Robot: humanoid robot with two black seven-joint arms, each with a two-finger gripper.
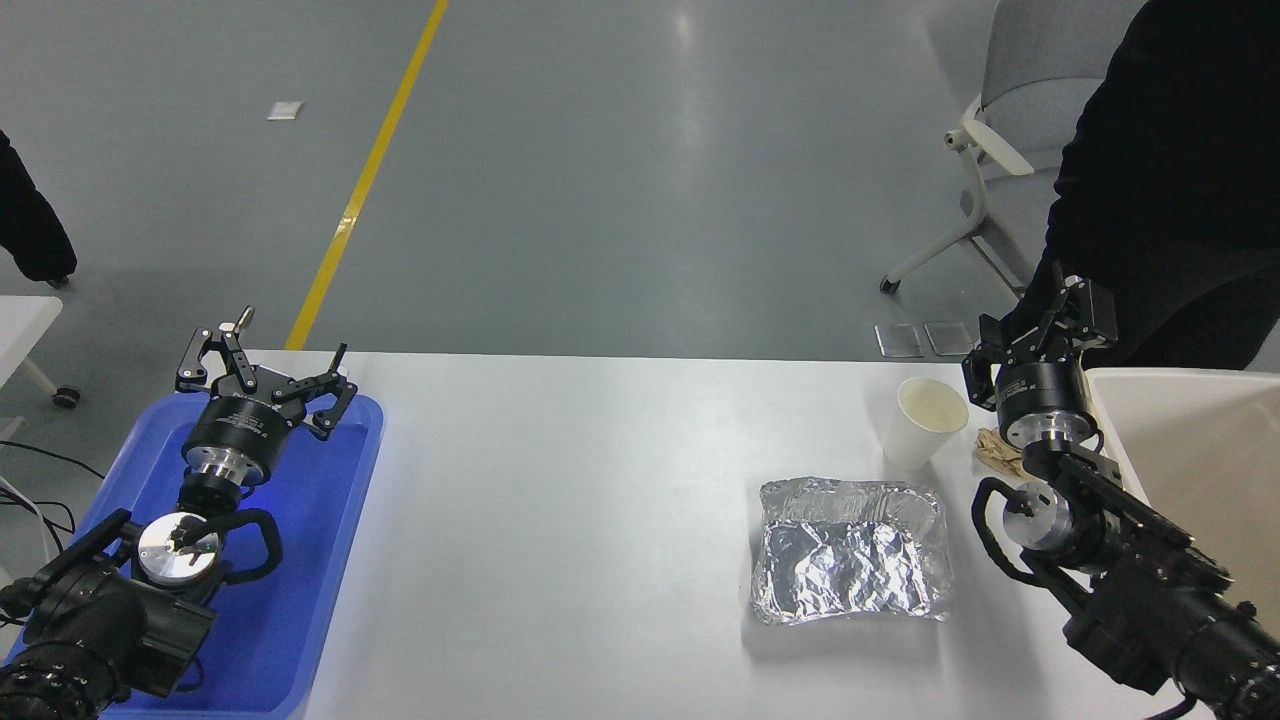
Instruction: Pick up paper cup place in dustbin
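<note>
The white paper cup (pixel 922 424) stands upright on the white table (pixel 560 500), cream inside showing, at the back right. My right gripper (pixel 1045 315) hangs just right of the cup and a little beyond it, near the table's far edge, apart from the cup. Its fingers merge with a dark-clothed person behind, but it is open. The cream dustbin (pixel 1190 450) sits at the right edge, just right of my right arm. My left gripper (pixel 265 365) is open and parked over the blue tray (pixel 300 560) at the lower left.
A crinkled foil tray (pixel 850 550) lies in front of the cup. A crumpled brown paper ball (pixel 995 450) lies between cup and bin, partly hidden by my right wrist. A person in black (pixel 1170 180) and a grey chair (pixel 1030 90) are at the far right.
</note>
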